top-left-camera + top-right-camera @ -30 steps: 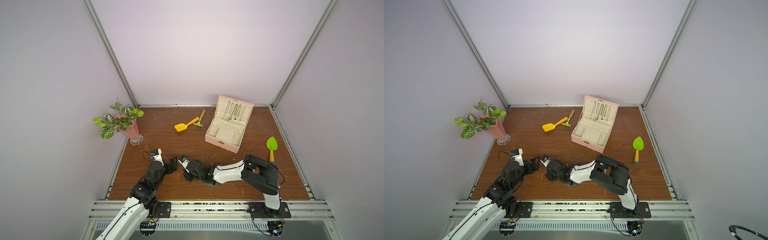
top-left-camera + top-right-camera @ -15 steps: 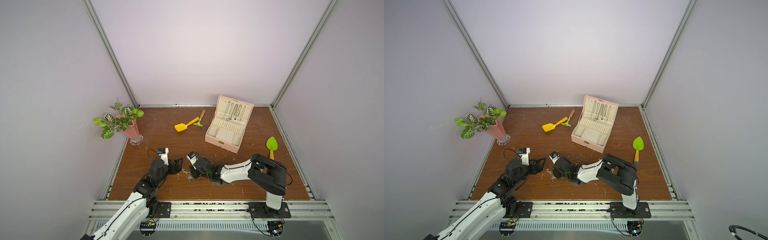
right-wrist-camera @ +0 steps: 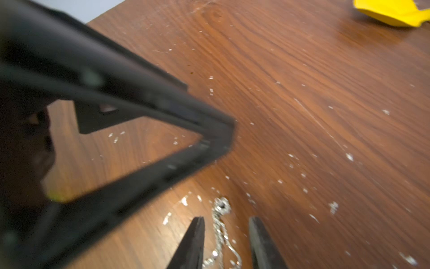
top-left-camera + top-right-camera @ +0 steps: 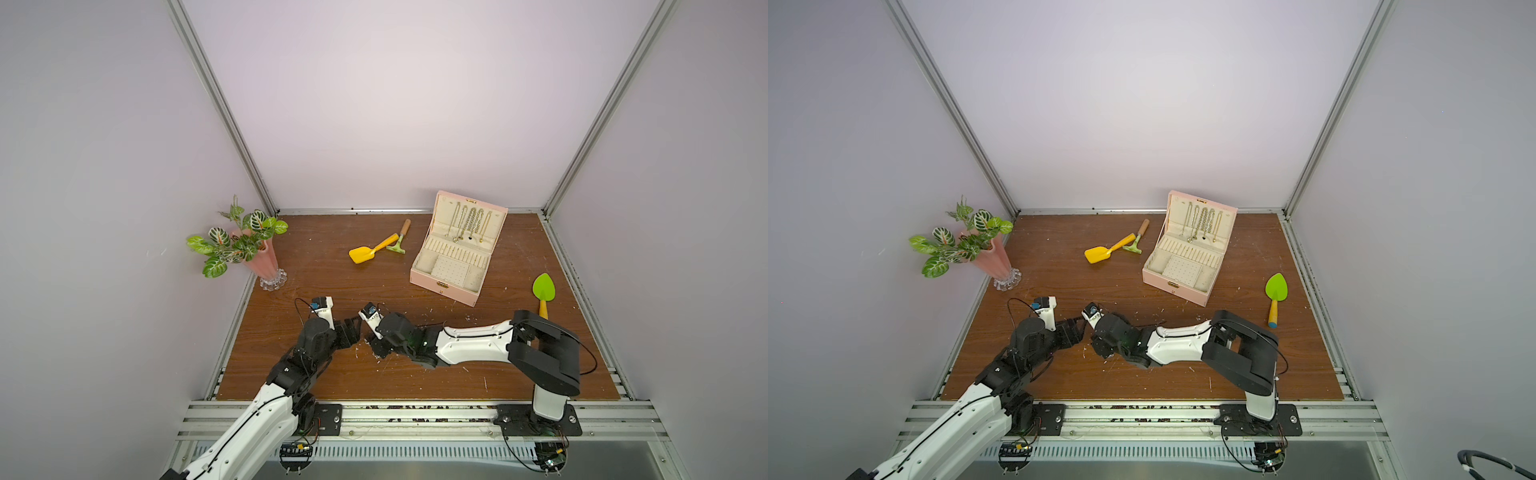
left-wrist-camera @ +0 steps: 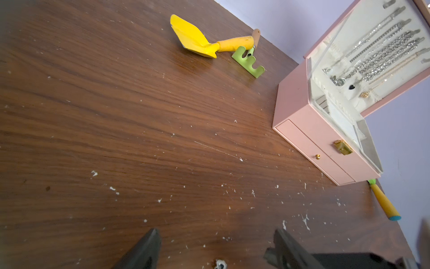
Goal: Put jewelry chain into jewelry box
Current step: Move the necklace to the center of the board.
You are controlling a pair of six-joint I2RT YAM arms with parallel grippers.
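Jewelry chain loose on surface, front-left of centre, between right end effector's parted fingers; left end effector apart too. Pinch low across links; jewelry box open near back edge.

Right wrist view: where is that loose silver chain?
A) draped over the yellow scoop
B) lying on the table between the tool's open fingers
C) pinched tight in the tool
B: the chain lies flat on the wooden table, in the gap of the open right tool, with neither finger touching it.
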